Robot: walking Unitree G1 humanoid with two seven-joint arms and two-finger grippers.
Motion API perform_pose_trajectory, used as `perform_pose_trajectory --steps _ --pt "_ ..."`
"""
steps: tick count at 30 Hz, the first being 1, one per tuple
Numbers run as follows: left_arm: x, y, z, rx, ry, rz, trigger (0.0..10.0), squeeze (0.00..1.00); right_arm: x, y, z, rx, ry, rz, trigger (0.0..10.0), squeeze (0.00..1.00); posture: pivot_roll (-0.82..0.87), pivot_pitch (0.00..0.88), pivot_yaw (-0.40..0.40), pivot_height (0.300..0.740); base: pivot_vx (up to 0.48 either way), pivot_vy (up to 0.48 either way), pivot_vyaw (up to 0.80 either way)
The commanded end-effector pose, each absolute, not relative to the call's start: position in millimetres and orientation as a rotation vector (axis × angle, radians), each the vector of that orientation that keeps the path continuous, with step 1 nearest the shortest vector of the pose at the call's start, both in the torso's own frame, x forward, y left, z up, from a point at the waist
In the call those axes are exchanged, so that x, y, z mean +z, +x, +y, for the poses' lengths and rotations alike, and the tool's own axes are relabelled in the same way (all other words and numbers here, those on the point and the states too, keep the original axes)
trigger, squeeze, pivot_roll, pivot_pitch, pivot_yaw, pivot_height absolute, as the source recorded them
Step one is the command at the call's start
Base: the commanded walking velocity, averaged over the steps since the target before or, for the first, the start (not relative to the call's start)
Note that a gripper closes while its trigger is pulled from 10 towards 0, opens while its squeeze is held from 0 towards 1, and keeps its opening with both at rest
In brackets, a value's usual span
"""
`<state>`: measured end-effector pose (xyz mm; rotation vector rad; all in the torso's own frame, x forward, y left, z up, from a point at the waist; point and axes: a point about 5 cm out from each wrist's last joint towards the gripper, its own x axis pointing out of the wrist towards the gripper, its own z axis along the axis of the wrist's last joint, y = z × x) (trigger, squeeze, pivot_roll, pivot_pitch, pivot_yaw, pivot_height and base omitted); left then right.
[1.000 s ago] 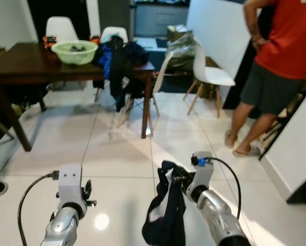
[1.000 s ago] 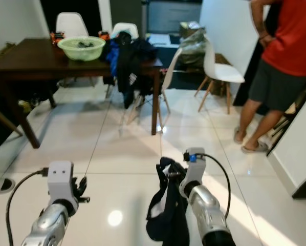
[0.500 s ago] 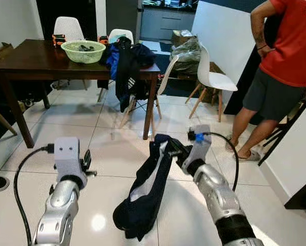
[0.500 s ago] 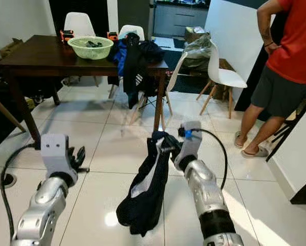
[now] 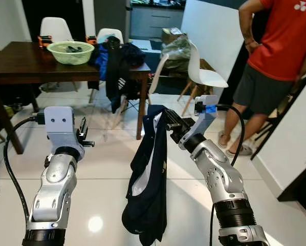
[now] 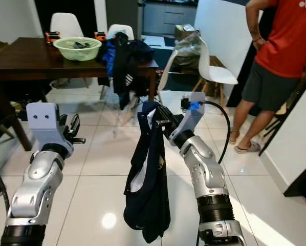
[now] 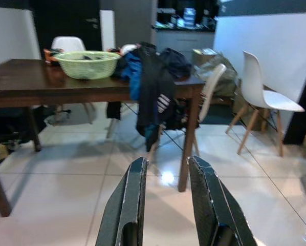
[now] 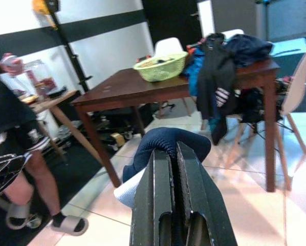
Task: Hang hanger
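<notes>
My right gripper [image 5: 169, 123] is raised at chest height in the middle of the room, shut on the top fold of a dark navy garment [image 5: 150, 179]. The garment hangs straight down from the fingers, its white lining showing, its lower end above the tiled floor. Any hanger inside it is hidden by the cloth. In the right wrist view the fingers [image 8: 163, 169] pinch the navy fabric [image 8: 168, 142]. My left gripper [image 5: 83, 132] is held up to the left, apart from the garment, open with nothing between its fingers [image 7: 130, 205].
A dark wooden table [image 5: 20, 59] with a green basket [image 5: 70, 51] stands ahead on the left, with clothes [image 5: 114, 64] draped at its corner. White chairs [image 5: 204, 77] stand behind. A person in a red shirt [image 5: 278, 46] stands to the right by a white panel [image 5: 296, 143].
My right arm has lifted the navy garment higher, from where it was already held up off the floor, and it still hangs freely. My left arm has also risen. The camera has shifted.
</notes>
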<state>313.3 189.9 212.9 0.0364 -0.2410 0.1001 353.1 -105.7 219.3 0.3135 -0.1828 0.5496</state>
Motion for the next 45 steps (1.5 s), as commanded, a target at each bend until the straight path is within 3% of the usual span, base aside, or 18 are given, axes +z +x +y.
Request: perform_pose_trajectory --steps 1,27,45 --pt "219.0 313.6 187.8 0.088 0.055 -0.25 10.0 0.0 226.6 352.2 -106.7 0.551 0.311 -0.206 10.0 0.0 -0.01 0.037 -0.095 0.735 0.356 0.0 0.0" --pt "241.8 313.0 189.8 0.087 0.076 -0.287 10.0 0.0 242.3 345.2 -89.9 0.629 0.296 -0.214 10.0 0.0 0.0 0.036 -0.103 0.735 0.374 0.0 0.0" --pt "252.8 311.0 189.4 0.08 0.083 -0.313 10.0 0.0 250.5 343.4 -90.8 0.581 0.345 -0.247 10.0 0.0 0.0 0.015 -0.105 0.735 0.397 0.0 0.16"
